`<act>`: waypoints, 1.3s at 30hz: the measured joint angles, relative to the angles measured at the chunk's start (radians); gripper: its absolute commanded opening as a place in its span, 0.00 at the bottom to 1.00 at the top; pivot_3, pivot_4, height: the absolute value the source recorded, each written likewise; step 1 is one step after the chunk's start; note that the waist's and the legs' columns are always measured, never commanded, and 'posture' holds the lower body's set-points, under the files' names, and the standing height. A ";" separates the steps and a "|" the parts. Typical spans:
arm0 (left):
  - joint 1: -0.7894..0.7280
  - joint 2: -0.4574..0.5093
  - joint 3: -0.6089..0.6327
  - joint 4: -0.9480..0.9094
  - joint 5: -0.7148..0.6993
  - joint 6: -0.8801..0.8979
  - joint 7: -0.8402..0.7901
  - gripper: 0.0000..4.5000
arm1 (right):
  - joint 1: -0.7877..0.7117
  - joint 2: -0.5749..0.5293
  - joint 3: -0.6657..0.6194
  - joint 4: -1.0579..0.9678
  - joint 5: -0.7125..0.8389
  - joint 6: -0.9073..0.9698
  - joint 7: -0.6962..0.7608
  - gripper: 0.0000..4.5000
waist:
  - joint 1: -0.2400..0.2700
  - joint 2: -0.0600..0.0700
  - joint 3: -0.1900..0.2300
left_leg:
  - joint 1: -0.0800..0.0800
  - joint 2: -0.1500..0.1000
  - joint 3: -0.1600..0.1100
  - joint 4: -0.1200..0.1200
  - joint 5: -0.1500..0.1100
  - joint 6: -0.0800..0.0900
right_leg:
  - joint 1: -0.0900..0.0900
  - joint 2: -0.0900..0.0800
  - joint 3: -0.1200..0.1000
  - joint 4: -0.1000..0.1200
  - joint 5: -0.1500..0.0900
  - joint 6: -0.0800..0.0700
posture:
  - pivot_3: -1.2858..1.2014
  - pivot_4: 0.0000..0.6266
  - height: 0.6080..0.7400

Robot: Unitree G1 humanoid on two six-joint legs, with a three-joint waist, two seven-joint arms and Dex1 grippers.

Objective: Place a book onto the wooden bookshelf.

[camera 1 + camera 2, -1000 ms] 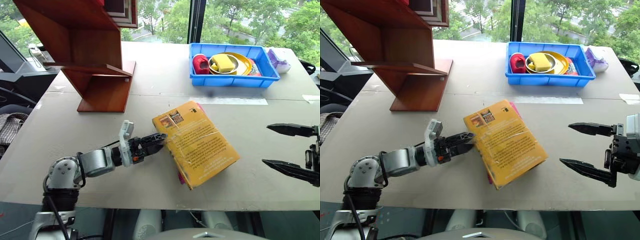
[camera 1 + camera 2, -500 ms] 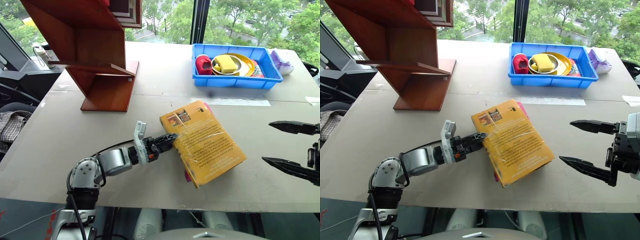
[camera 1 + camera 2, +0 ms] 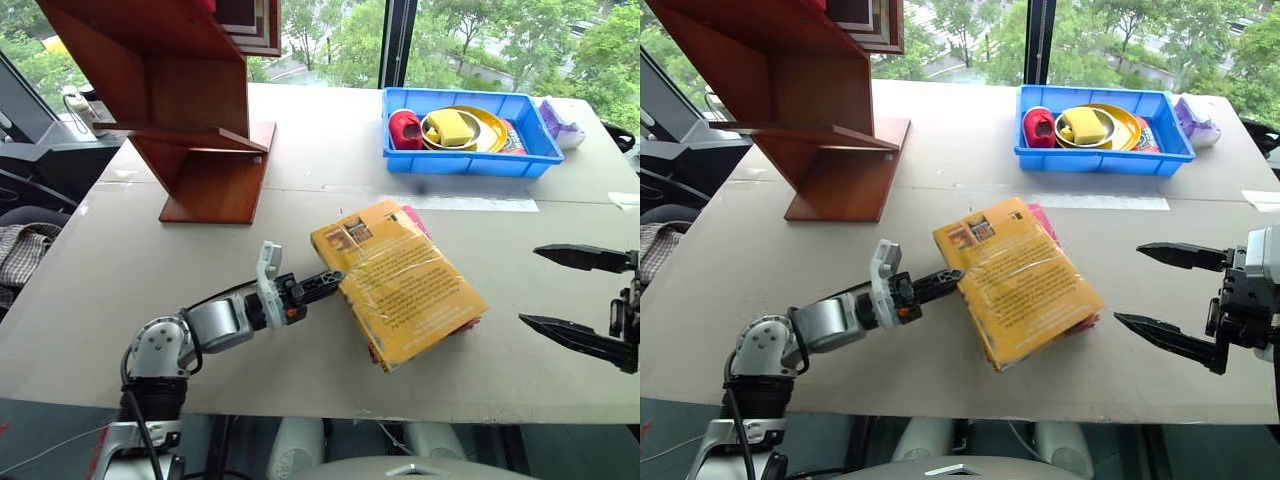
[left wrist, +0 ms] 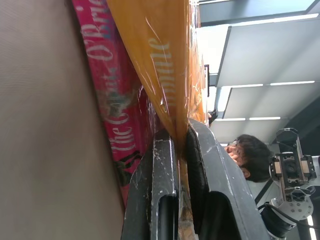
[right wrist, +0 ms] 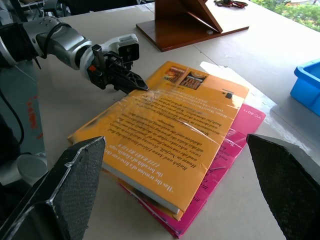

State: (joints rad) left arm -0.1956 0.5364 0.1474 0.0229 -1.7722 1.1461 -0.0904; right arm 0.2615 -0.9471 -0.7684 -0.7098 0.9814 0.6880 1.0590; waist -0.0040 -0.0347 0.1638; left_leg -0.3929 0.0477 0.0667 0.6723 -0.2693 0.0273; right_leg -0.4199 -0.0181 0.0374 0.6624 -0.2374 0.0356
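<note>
The left gripper point(image 3: 322, 285) is clamped on the near-left edge of the yellow book point(image 3: 400, 280), whose length runs away to its right toward the splayed, empty right gripper point(image 3: 575, 295), the bookshelf point(image 3: 190, 110) far beyond.

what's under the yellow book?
A pink book lies under the yellow book, on the table; its spine and one corner stick out. Its cover is mostly hidden.
</note>
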 measured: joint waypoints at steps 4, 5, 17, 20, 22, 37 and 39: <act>-0.004 0.070 0.069 -0.075 0.013 -0.007 -0.067 0.01 | -0.019 0.006 0.033 0.005 -0.006 -0.021 -0.001 1.00 | 0.001 -0.001 0.000 | -0.001 0.000 0.000 0.000 0.000 0.000 | 0.000 -0.001 -0.001 0.000 -0.002 -0.004 | 0.52 0.24 1.00; -0.030 0.100 0.088 -0.119 0.034 -0.014 -0.092 0.01 | -0.036 0.010 0.050 0.012 -0.006 -0.028 -0.005 1.00 | 0.003 -0.001 0.000 | -0.001 0.000 -0.001 0.000 0.000 0.000 | 0.000 -0.001 -0.002 -0.001 -0.002 -0.004 | 0.52 0.24 1.00; -0.589 0.369 -0.039 -0.359 0.666 -0.290 -0.441 0.01 | -0.174 0.054 0.112 0.156 -0.031 -0.110 -0.030 1.00 | 0.017 -0.001 0.002 | -0.005 -0.001 0.001 0.002 0.000 0.000 | 0.000 0.001 -0.005 -0.004 0.000 0.001 | 0.52 0.24 1.00; -0.713 0.469 -0.138 -0.352 1.011 -0.550 -0.585 0.01 | -0.225 0.079 0.125 0.192 -0.032 -0.141 -0.044 1.00 | 0.013 0.000 0.002 | -0.003 -0.001 0.003 0.000 0.000 0.000 | 0.000 0.001 -0.003 -0.004 0.000 0.001 | 0.52 0.24 1.00; -0.757 0.501 -0.188 -0.324 1.161 -0.686 -0.649 0.01 | -0.251 0.094 0.134 0.208 -0.032 -0.154 -0.048 1.00 | 0.015 0.000 0.002 | -0.003 -0.001 0.004 -0.001 0.000 0.000 | 0.000 0.001 -0.003 -0.005 0.000 0.001 | 0.52 0.24 1.00; -0.938 0.714 -0.275 0.100 1.744 -1.234 -1.015 0.01 | -0.399 0.182 0.322 0.346 -0.122 -0.286 -0.017 1.00 | 0.016 0.001 0.003 | -0.007 0.000 0.005 0.000 0.000 0.000 | -0.003 0.001 -0.003 -0.003 0.000 0.002 | 0.52 0.24 1.00; -0.938 0.746 -0.275 0.124 1.778 -1.260 -1.062 0.01 | -0.418 0.182 0.332 0.362 -0.130 -0.303 -0.008 1.00 | 0.016 0.001 0.003 | -0.006 0.000 0.005 0.000 0.000 0.000 | -0.003 0.001 -0.003 -0.003 0.000 0.001 | 0.52 0.24 1.00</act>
State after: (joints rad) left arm -1.1332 1.2822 -0.1275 0.1464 0.0061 -0.1137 -1.1522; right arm -0.1564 -0.7651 -0.4366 -0.3473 0.8515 0.3853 1.0506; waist 0.0116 -0.0338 0.1670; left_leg -0.3993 0.0477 0.0718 0.6726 -0.2692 0.0275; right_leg -0.4233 -0.0173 0.0344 0.6596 -0.2378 0.0371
